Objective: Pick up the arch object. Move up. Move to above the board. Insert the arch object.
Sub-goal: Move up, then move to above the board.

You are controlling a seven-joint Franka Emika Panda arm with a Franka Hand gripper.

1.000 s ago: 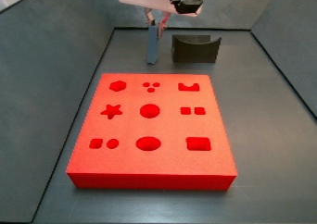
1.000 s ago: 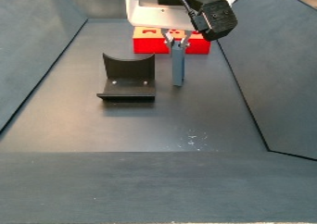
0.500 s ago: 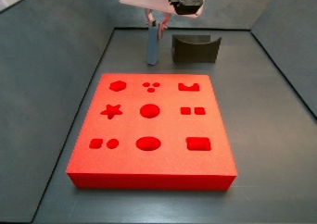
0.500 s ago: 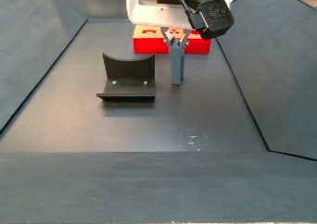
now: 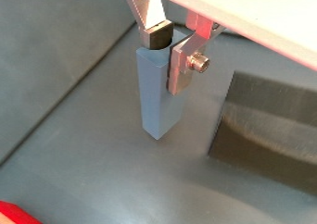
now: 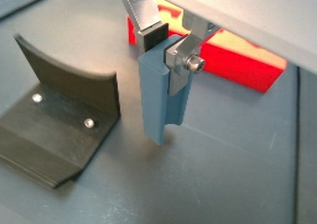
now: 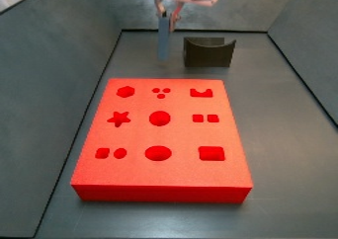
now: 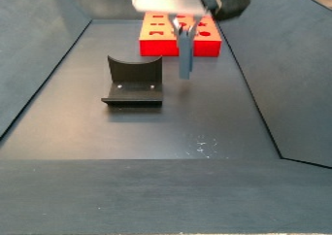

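Note:
My gripper is shut on the top of the arch object, a slim pale blue-grey piece that hangs upright from the fingers. The arch object is near the far end of the bin in one side view and around the middle in the other, beside the fixture, its lower end a little above the floor. The gripper is mostly cut off by the frame's upper edge. The board, a thick red slab with shaped recesses, lies on the floor, apart from the arch object. The board shows behind the piece.
The fixture, a dark bracket with a scooped top, stands close beside the held piece; it fills one side of both wrist views. Sloping grey bin walls enclose the floor.
The gripper has risen with the arch object in it; the piece's lower end now sits higher in both side views. Board and fixture have not moved.

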